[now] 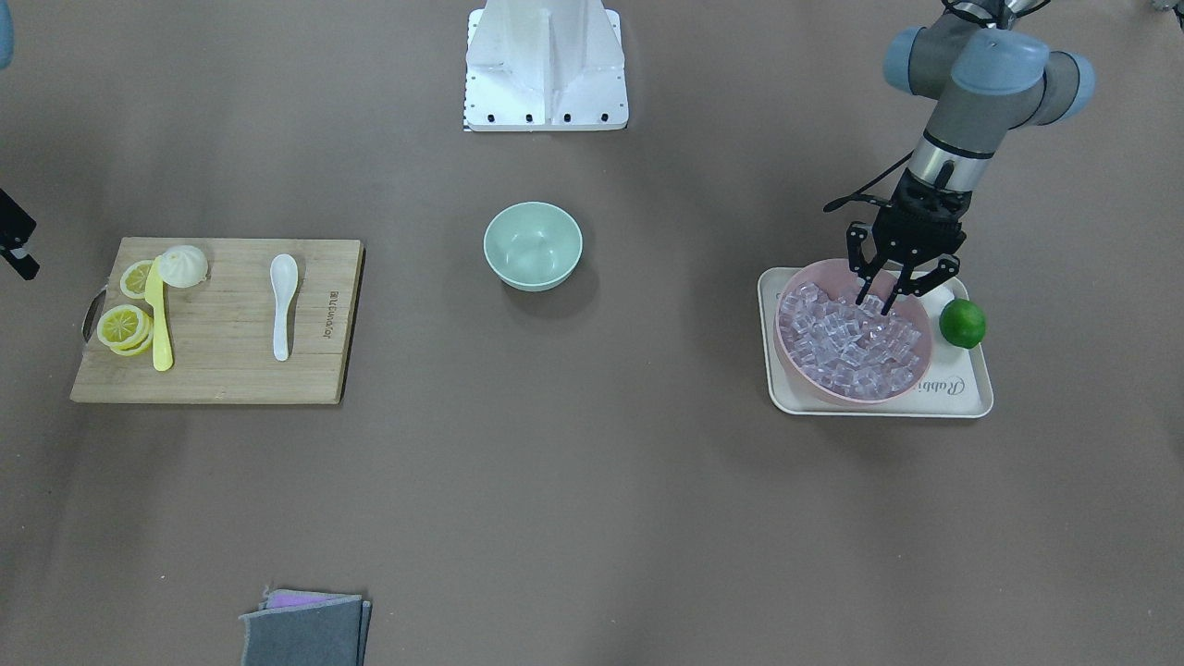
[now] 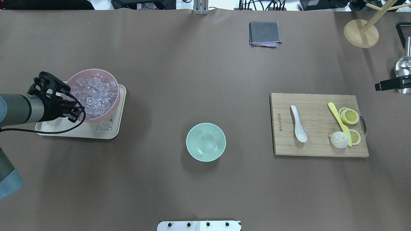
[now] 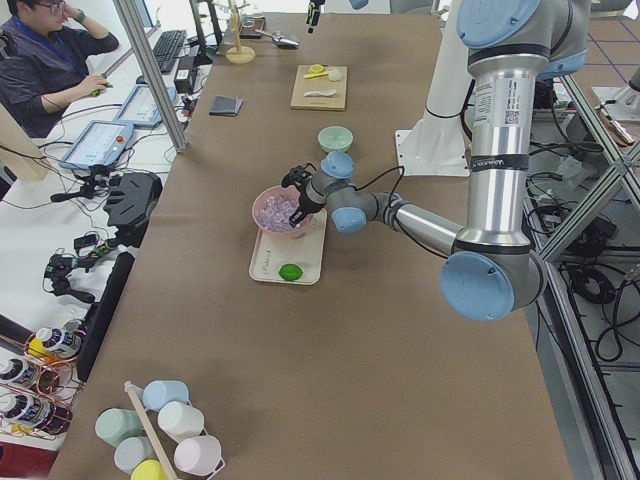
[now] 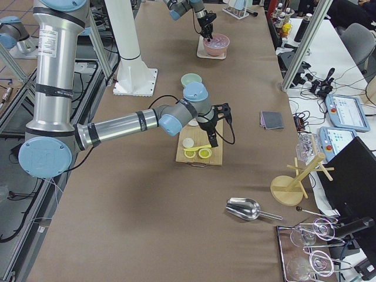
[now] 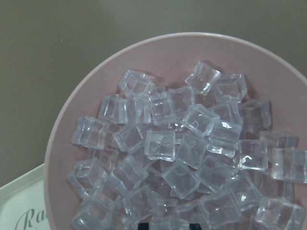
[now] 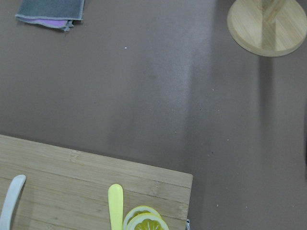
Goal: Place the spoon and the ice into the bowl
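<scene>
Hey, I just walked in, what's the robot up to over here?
The left gripper is down in the pink bowl of ice. Its jaws are closed with the tips at the cubes, and a cube is most likely gripped. The right gripper hangs near the cutting board, where the spoon lies untouched. The green bowl, midway between the two, is empty.

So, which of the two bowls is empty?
The mint-green bowl at the table's middle; the pink bowl on the tray is full of ice cubes.
</scene>
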Action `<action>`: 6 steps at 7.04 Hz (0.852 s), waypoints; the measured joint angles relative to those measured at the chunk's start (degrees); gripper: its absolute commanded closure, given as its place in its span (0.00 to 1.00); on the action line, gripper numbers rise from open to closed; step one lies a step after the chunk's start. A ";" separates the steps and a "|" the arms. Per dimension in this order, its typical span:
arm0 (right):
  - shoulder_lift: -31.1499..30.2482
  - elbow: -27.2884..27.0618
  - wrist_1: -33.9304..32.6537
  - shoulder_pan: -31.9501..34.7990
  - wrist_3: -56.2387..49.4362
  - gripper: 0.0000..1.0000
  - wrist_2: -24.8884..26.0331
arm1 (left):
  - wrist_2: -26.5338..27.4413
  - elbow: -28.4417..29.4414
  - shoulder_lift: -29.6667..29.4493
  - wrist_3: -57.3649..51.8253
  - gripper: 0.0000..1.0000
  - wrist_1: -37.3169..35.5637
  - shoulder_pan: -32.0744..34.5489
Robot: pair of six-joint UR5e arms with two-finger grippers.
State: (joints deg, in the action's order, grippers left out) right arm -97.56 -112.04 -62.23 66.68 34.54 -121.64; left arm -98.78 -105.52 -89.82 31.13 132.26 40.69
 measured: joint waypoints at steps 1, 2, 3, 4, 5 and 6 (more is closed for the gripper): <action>0.00 0.04 0.00 -0.03 0.02 0.00 0.00 | -0.32 -1.23 0.02 0.17 1.00 0.08 0.05; 0.00 0.06 0.00 -0.04 0.06 0.00 0.00 | -0.89 -2.61 -0.24 0.61 1.00 0.22 0.07; 0.00 0.06 0.00 -0.05 0.08 0.00 0.00 | -1.71 -3.75 -1.35 2.74 1.00 0.36 0.09; 0.00 0.07 0.00 -0.08 0.09 0.00 0.00 | -2.27 -4.16 -4.02 7.68 1.00 0.36 0.06; 0.02 0.07 0.00 -0.15 0.09 0.00 0.00 | -2.45 -3.58 -8.28 14.10 1.00 0.24 -0.44; 0.05 0.07 0.00 -0.18 0.09 0.00 0.00 | -2.26 -2.88 -12.04 19.51 1.00 0.13 -2.06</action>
State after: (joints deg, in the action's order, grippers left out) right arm -97.51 -111.97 -62.23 66.49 34.63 -121.64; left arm -101.03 -108.41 -101.87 50.64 132.40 38.63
